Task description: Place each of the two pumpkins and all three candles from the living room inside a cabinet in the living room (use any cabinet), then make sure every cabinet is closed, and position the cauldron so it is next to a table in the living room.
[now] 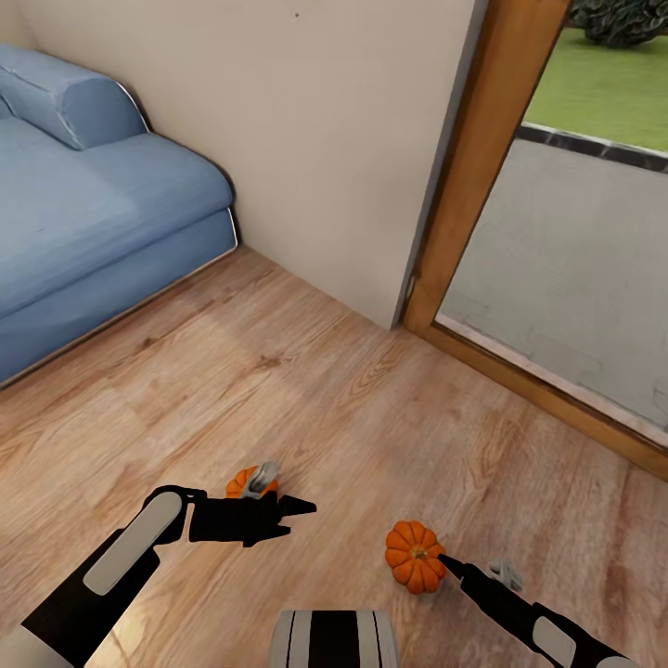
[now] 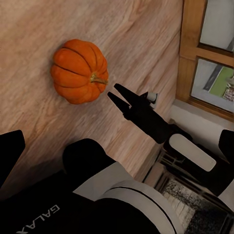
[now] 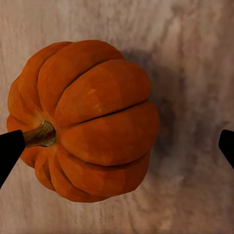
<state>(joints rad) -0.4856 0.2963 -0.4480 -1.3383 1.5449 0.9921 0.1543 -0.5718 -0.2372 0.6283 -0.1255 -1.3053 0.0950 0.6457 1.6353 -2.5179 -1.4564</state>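
Note:
Two orange pumpkins lie on the wood floor. One pumpkin (image 1: 415, 555) sits just ahead of my right gripper (image 1: 443, 559). In the right wrist view this pumpkin (image 3: 92, 122) sits upright between the open fingers, its stem touching one fingertip (image 3: 9, 151). The left wrist view shows the same pumpkin (image 2: 79, 70) with the right gripper (image 2: 116, 92) beside its stem. The other pumpkin (image 1: 241, 482) is partly hidden behind my left wrist. My left gripper (image 1: 301, 507) is open, points toward the right arm and holds nothing. No candles, cabinet, cauldron or table are in view.
A blue sofa (image 1: 93, 213) stands at the left against the beige wall (image 1: 325, 139). A wood-framed glass door (image 1: 482, 167) runs along the right. My own base (image 1: 334, 640) shows at the bottom of the head view.

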